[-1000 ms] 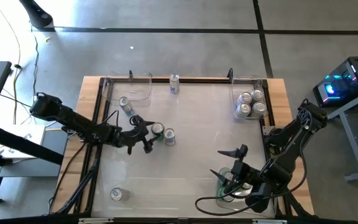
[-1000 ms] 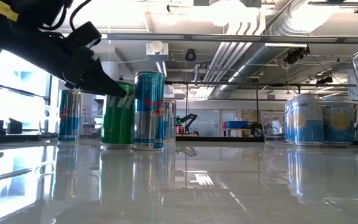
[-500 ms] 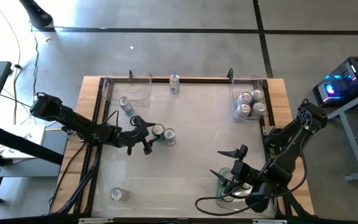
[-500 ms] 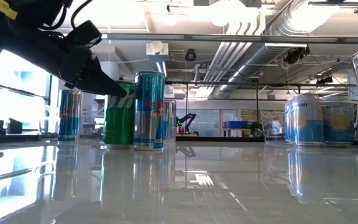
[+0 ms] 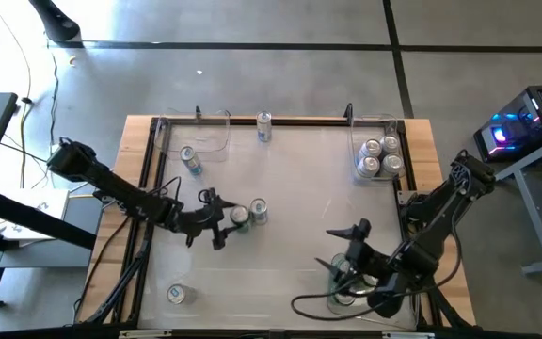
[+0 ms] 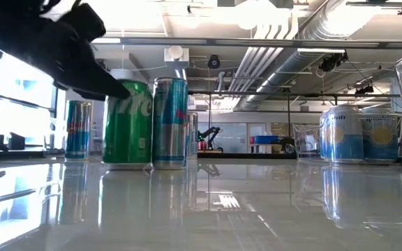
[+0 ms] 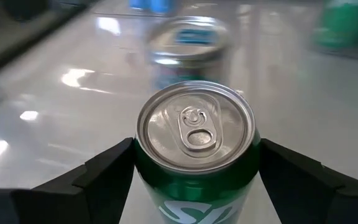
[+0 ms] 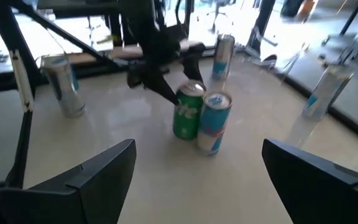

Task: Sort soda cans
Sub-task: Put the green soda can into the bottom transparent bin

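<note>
High view: The left pincer (image 5: 222, 222) reaches to mid-table, its fingers set around a green can (image 5: 239, 217) that stands touching a blue can (image 5: 258, 211). More soda cans are scattered: one by the far-left bin (image 5: 191, 160), one at the far edge (image 5: 264, 126), one near the front-left corner (image 5: 176, 295), and a cluster (image 5: 380, 156) inside the clear bin (image 5: 354, 141) at far right. The right pincer (image 5: 344, 247) waits near the front-right corner, fingers spread wide.

Low view: Green can (image 6: 127, 124) and blue can (image 6: 170, 123) stand upright, side by side, on the glossy table (image 6: 215, 209); a dark finger of the left pincer lies against the green can's upper wall.

Left wrist view: The green can (image 7: 195, 146) fills the gap, a finger (image 7: 98, 177) close on either side; whether both pads press yet, I cannot tell.

Right wrist view: The pair of cans (image 8: 201, 118) stands well ahead, between the right pincer's wide-spread fingers (image 8: 86, 171).

Handling: These cans look light, with thin walls likely to dent, and smooth, so probably slippery. A mid-body hold across the round, squeezed gently, looks soundest; the touching blue neighbour could tip.
</note>
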